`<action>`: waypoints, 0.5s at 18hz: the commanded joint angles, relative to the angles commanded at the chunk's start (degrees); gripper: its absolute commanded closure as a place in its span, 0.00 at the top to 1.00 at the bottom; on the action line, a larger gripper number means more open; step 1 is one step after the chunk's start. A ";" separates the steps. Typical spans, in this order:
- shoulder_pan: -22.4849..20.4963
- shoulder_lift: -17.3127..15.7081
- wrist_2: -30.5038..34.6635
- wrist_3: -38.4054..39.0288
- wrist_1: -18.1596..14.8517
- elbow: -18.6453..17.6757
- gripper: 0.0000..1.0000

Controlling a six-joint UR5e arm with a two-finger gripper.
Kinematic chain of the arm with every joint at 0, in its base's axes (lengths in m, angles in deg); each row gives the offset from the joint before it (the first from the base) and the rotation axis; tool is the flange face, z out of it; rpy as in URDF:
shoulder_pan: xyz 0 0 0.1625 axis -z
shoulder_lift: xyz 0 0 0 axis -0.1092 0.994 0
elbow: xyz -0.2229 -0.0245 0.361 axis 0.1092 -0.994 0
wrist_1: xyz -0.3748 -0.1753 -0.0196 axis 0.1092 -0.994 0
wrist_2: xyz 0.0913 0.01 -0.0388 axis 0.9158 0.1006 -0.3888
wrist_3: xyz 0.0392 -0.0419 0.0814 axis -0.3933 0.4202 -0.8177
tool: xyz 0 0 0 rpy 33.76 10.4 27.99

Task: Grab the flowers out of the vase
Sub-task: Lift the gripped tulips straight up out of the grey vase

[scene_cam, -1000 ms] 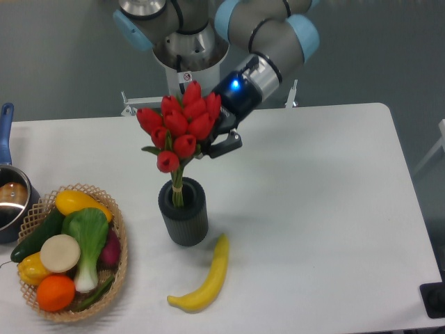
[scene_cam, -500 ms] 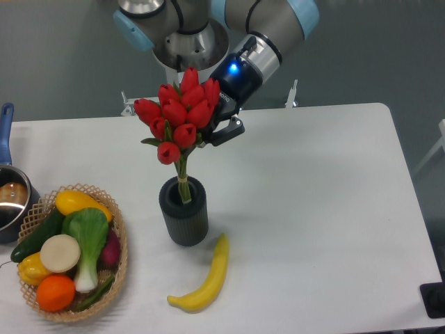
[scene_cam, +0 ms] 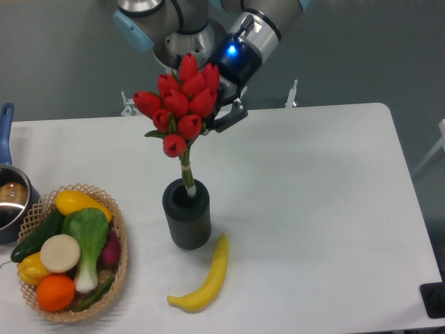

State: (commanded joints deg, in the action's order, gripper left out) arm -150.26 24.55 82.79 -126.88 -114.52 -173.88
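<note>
The flowers [scene_cam: 182, 104], a bunch of red tulip buds with green leaves and pale tied stems, hang in the air over the vase. Only the stem tips still reach into the mouth of the dark grey ribbed vase [scene_cam: 186, 214], which stands upright on the white table. My gripper [scene_cam: 221, 111] comes in from the upper right and is shut on the flowers just behind the buds. Its fingers are mostly hidden by the blooms.
A yellow banana [scene_cam: 206, 277] lies just in front of the vase. A wicker basket [scene_cam: 118, 259] of vegetables and fruit sits at the front left. A steel pot [scene_cam: 10, 196] with a blue handle is at the left edge.
The gripper has risen with the flowers; the stems have slid up out of the vase until only their tips are in the mouth. The vase shifted slightly.
</note>
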 joint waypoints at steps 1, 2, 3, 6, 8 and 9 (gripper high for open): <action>0.00 -0.27 -0.09 0.09 0.00 0.18 0.44; 0.00 -0.62 -0.18 0.18 0.00 0.35 0.44; 0.00 -0.88 -0.18 0.70 0.00 0.61 0.44; 0.09 -1.15 -0.79 4.12 0.00 2.72 0.44; 0.09 -1.06 -0.79 7.28 0.00 5.09 0.44; 0.00 -0.97 -0.79 8.78 0.00 6.14 0.44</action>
State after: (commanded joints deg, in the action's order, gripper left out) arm -150.26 23.58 81.99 -118.10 -114.52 -167.74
